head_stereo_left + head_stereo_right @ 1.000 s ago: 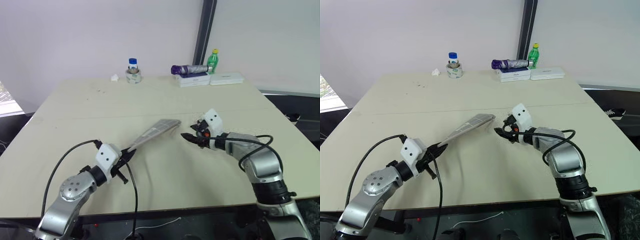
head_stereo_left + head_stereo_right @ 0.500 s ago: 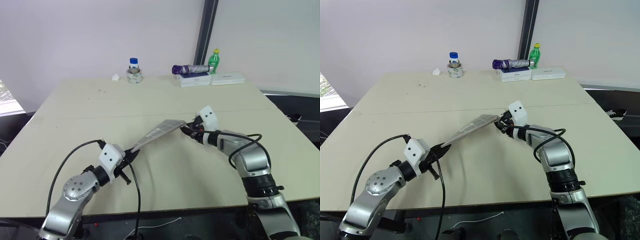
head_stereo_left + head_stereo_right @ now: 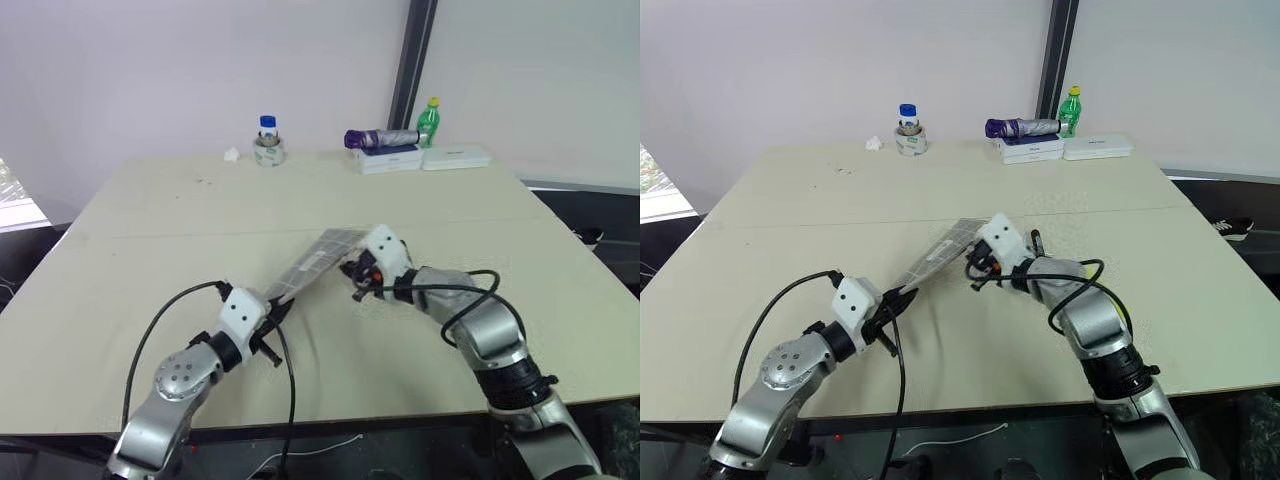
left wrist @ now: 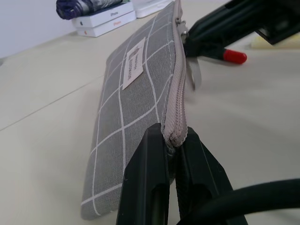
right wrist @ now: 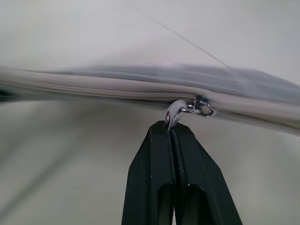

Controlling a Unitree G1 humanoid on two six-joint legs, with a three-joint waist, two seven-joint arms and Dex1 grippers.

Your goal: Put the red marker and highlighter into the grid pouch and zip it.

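Right gripper (image 5: 172,133) is closed on the light pull cord (image 5: 174,111) of the pouch (image 4: 136,89), its two black fingers pressed together just below the small metal slider (image 5: 201,106) on the zipper (image 4: 178,93). Left gripper (image 4: 172,140) is clamped on the near end of the pouch, pinching the zipper edge between its fingers.

Seen from the head, the pouch (image 3: 312,264) sits near the middle of the table (image 3: 150,230), slanting from the left gripper (image 3: 280,308) at its near-left end up to the right gripper (image 3: 352,272) at its far-right end. It is lifted on its long edge with the zipper uppermost, and its grey side with white grid lines and a white label (image 4: 133,63) shows in the left wrist view. Whether it touches the table cannot be told.

A red cap end (image 4: 234,56) shows just beyond the right gripper's fingers in the left wrist view; whether it lies on the table or is part of the arm cannot be told.

At the far edge of the table stand a blue-capped jar (image 3: 267,141), a green bottle (image 3: 428,120) and flat white boxes (image 3: 420,158) with a purple folded umbrella (image 3: 378,138) on top.
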